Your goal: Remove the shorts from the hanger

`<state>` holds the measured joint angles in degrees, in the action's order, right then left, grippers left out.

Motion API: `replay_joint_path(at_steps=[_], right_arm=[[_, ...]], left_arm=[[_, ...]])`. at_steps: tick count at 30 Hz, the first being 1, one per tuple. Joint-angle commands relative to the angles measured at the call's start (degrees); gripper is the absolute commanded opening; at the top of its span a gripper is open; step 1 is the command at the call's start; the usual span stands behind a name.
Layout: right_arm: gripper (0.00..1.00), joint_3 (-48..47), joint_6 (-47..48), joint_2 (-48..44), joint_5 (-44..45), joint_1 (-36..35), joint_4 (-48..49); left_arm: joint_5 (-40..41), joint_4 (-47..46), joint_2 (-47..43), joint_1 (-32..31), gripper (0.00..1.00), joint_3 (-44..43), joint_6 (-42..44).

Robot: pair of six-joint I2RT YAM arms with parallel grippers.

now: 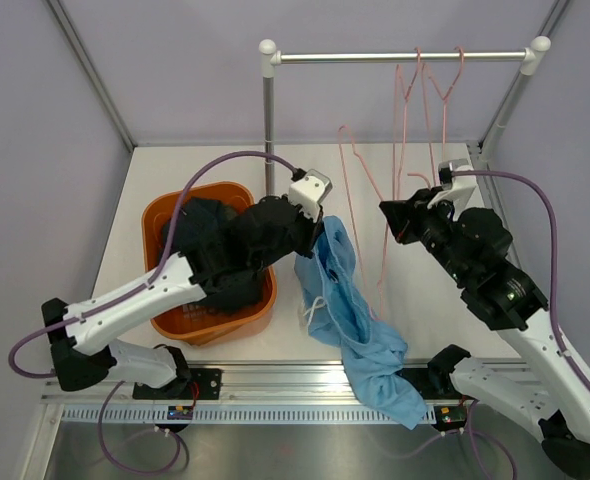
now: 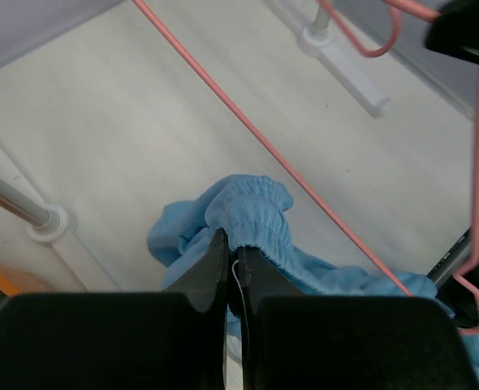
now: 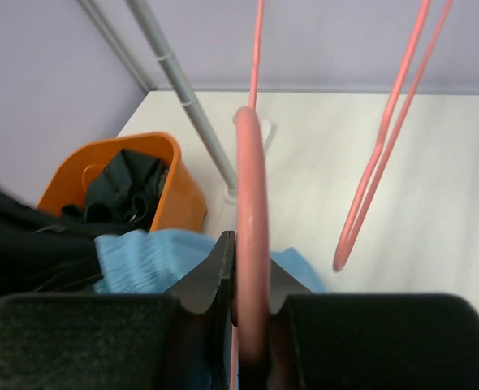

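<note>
In the middle of the top view, the left tool (image 1: 314,234) is closed on the waistband of the light blue shorts (image 1: 360,320), which hang down to the near edge of the worktop (image 1: 205,165). The right tool (image 3: 248,253) is clamped on a pink hanger (image 3: 252,187). Dark shorts (image 1: 182,225) lie in the orange basket (image 1: 215,325) at the left.

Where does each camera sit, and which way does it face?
Top external: above and behind the bases, looking down on the table; both arms show.
Left wrist: looks down past the left claw, shut on the light blue shorts.
Right wrist: looks past the right claw, shut on a pink hanger, towards the orange basket.
Shared: all show the shorts.
</note>
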<state>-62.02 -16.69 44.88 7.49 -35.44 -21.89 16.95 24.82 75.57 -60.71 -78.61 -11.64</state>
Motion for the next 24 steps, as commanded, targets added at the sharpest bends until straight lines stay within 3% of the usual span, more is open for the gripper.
replay_joint_path(at_steps=[1,3,7,11,13,17,20,24], right_arm=[[0.00,-7.74,-1.42,3.62,8.41,-0.33,1.95],[0.00,-10.04,-1.85,5.38,10.79,-0.33,0.89],[0.00,-14.17,-2.03,6.97,11.67,-0.33,-1.48],[0.00,-15.59,-2.21,7.76,10.71,-0.33,-3.77],[0.00,-15.24,-2.38,7.50,10.36,-0.33,-4.47],[0.00,-14.62,-2.12,6.62,10.36,-0.33,-5.36],[0.00,-14.53,-2.12,6.53,9.92,-0.33,-5.97],[0.00,-14.10,-2.21,6.62,9.13,-0.33,-6.24]], left_arm=[[5.86,-1.45,-4.20,-0.73,0.00,-3.20,4.16],[11.15,2.94,-4.64,-0.64,0.00,-9.43,6.97],[23.89,3.14,-5.43,-0.47,0.00,-22.79,16.10],[31.73,-9.21,-3.77,-0.46,0.00,-38.69,36.70],[33.76,-13.55,-2.19,-0.46,0.00,-48.10,42.46],[35.08,-29.08,-3.85,-0.46,0.00,-49.10,55.64],[35.17,-37.00,-6.39,-0.46,0.00,-44.02,60.83],[35.96,-36.95,-9.99,-0.29,0.00,-34.62,55.96]])
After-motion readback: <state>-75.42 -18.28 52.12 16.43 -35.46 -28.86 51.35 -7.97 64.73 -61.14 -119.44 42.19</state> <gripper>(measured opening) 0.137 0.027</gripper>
